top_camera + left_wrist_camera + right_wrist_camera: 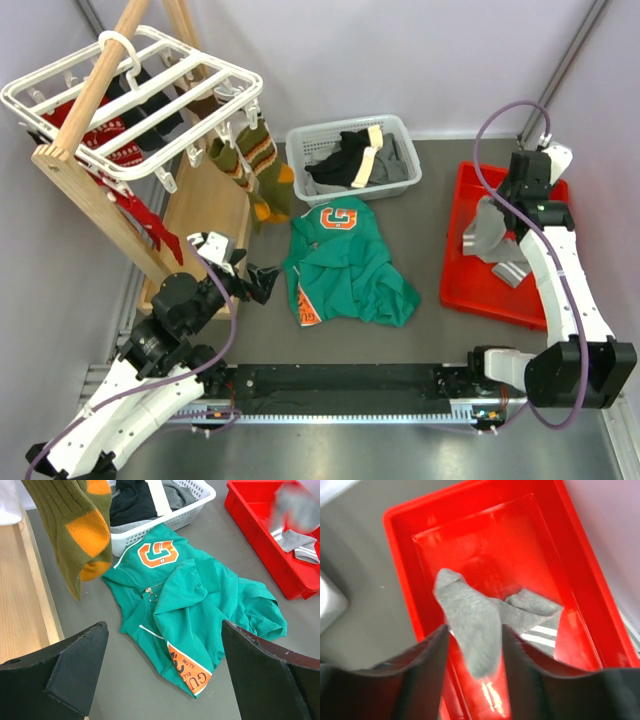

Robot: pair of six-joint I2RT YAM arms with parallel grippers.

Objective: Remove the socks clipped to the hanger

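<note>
The white slatted hanger [232, 72] hangs at the back left on a wooden rack. Green-brown-orange striped socks [256, 160] are clipped at its front right, and red patterned socks [128, 152] and a black one [150, 100] under its frame. One striped sock shows in the left wrist view [82, 530]. My left gripper [250, 272] [165, 670] is open and empty, well above the table in front of the striped socks. My right gripper [512, 208] [476, 650] is open above the red tray [470, 290] [405, 565]. A blurred grey sock [470, 625] [487, 232] is dropping from its fingers into the tray.
A second grey sock with pale bands [535, 615] [515, 272] lies in the tray. A big green shirt with orange print [345, 265] [200, 595] lies mid-table. A white basket [400, 135] of black-and-cream garments stands behind it. The wooden rack [90, 200] stands at the left.
</note>
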